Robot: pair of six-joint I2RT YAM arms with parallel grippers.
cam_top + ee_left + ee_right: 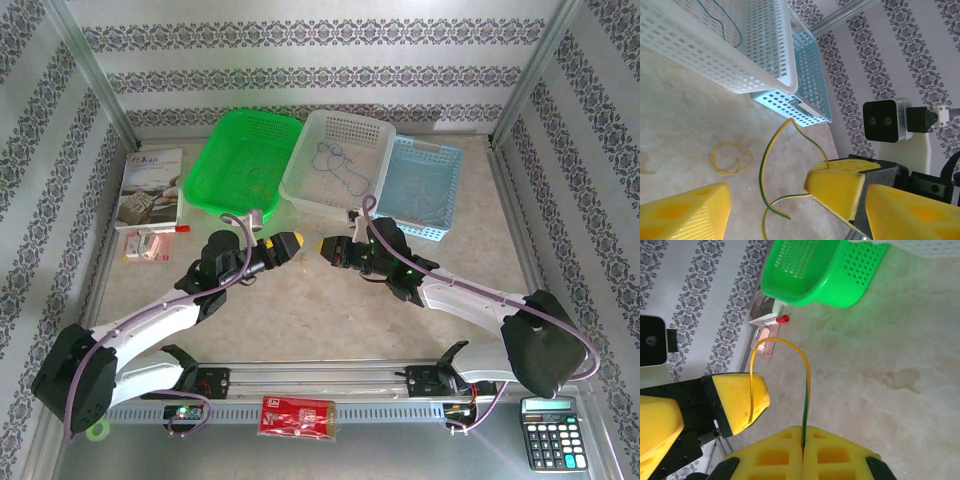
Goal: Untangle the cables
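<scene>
**A:** Can you read any writing?

**B:** Not really. The booklet (150, 185) at the far left has printing on its cover, and so does the red packet (297, 415) at the near edge, but both are too small to make out. The calculator (550, 435) shows no brand that I can read.

**A:** What's the count?

**B:** There are three perforated plastic baskets in a row at the back: the green basket (245, 130), the white basket (310, 135) and the blue basket (440, 160). I can count three thin cords, with more in the green and blue baskets.

**A:** Where are they?

**B:** The dark blue cable (721, 25) lies curled inside the white basket. The yellow loop (730, 158) lies flat on the mottled beige table (300, 300), in front of the baskets. The yellow-green cable (805, 385) is off the table, between the two tools.

**A:** What are the tools doing?

**B:** The right gripper (803, 432) has its blocky yellow pads pressed together on that cable. The cord comes up out of the seam between the pads and arches over. Its free end hangs between the fingers (742, 397) of the left gripper (293, 242). The left jaws stand apart and clamp nothing, and the two grippers are nearly tip to tip in front of the white basket.
</scene>
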